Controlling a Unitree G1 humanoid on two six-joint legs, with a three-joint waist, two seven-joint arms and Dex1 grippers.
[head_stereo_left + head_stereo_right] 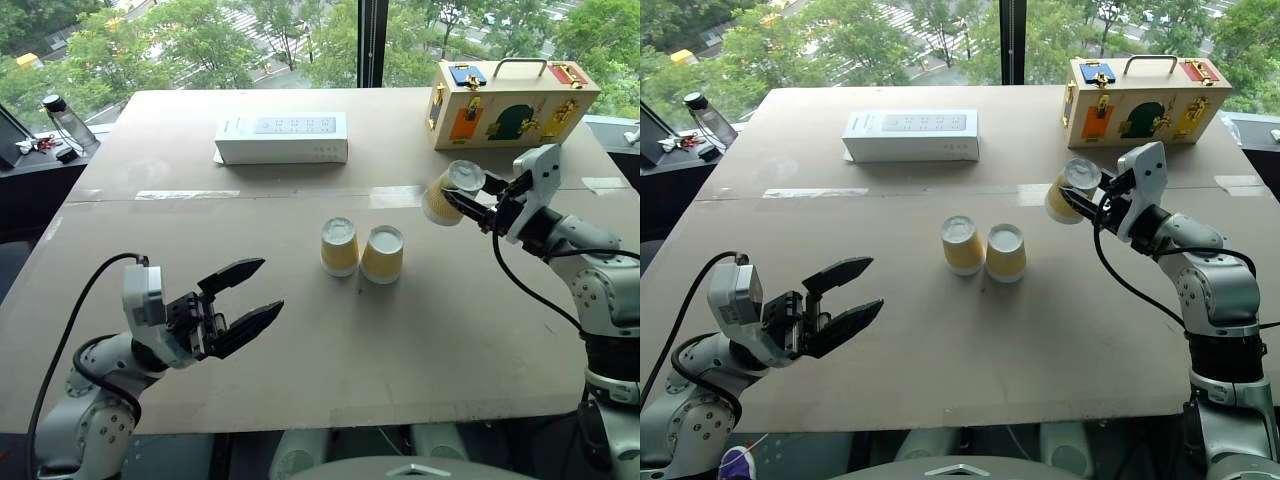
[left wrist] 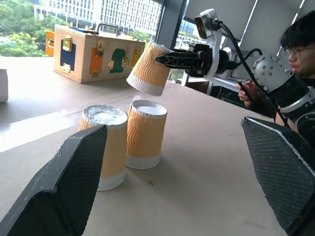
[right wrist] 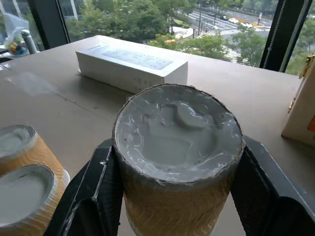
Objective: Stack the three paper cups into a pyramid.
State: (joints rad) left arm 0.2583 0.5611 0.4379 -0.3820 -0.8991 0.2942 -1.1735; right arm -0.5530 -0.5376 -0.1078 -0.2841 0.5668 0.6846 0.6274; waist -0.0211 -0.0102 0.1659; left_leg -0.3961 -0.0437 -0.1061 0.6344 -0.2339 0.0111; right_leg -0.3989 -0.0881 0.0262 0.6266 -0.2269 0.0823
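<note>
Brown table (image 1: 300, 330); right gripper (image 1: 452, 200) pinches third cup (image 1: 448, 192); left gripper (image 1: 245, 295) spread.

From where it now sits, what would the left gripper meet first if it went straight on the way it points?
Probably the nearer of the two standing paper cups: seen along the open left gripper, they lie straight ahead on the table. Depth is uncertain; pointing slightly upward, it might pass above them.

White box (image 1: 282, 138), latched wooden case (image 1: 510, 104), perhaps a bottle (image 1: 68, 122) off-table.
</note>
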